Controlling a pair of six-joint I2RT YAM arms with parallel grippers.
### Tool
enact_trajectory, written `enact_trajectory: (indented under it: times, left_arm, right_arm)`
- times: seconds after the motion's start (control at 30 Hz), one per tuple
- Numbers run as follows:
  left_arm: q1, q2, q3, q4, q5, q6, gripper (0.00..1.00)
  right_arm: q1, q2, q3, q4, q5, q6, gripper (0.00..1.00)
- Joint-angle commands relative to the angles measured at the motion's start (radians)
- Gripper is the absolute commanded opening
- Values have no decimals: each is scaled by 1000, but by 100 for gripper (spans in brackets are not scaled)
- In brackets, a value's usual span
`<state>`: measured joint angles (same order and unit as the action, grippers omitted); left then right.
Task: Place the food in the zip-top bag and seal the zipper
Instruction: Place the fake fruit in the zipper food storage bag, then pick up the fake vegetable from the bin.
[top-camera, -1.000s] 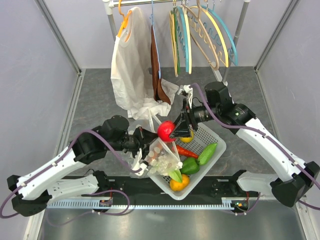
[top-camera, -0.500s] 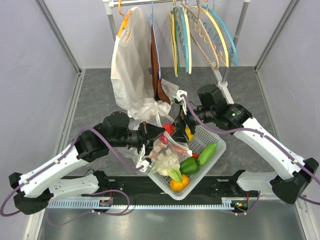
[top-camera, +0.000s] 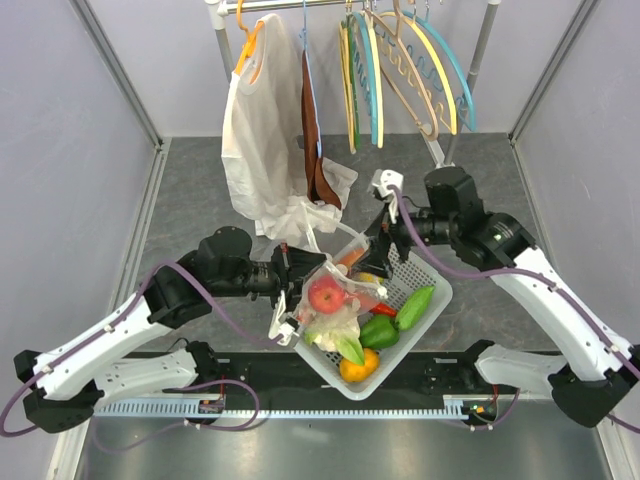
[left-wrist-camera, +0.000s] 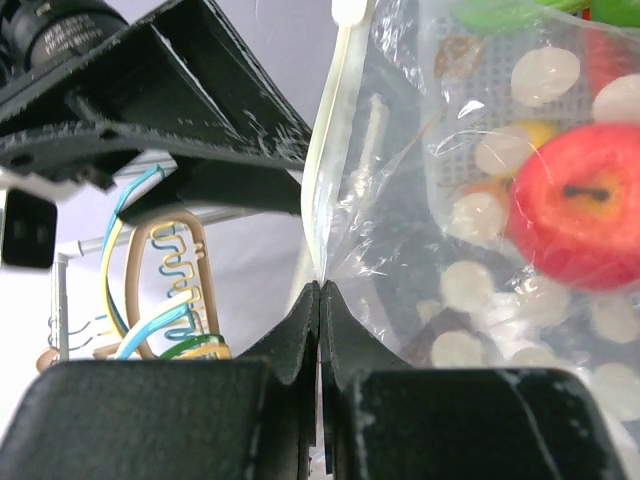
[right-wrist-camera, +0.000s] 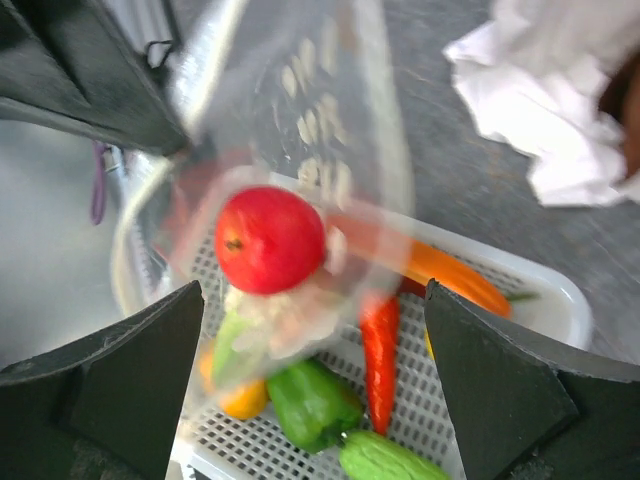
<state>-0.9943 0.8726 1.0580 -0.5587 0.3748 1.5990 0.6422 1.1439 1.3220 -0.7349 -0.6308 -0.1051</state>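
— Left claw status?
— Clamped on zip-top bag edge (fingers fully together).
— Right claw?
— Spread wide, hovering above basket.
— Red apple location?
— Inside bag, over basket.

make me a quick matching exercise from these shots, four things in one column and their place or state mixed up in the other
Column one
1. red apple
2. left pincer
3. right pincer
4. green cucumber

Column two
a. open wide
b. lying in the white basket
c. inside the zip-top bag
d. shut on the bag's edge

Pairs: 1-c, 2-d, 3-a, 4-b
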Motion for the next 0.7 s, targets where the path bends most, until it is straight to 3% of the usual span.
enact_trajectory:
  times: [0.0,0.27,0.4,0.53,0.67]
  left_arm:
    - [6,-37,-16,26,-23,45,2]
    - [6,-58,-50,19,-13,47,2]
    - [8,-58,-53,19,-14,39,2]
    - [8,-55,-62,23,-10,39,2]
    - [8,-52,-64,29,-7,36,2]
  right_arm:
    - [-94,-98,-49,-4,40,13,98]
    - [-242,-92,-115,-92,32,-33,98]
    - [-245,-62,-141,-175,81,-272,98]
    - [-248,-58,-201,-284,115,-719,96]
    - [-248,-30,-215,-389,66,-922,90]
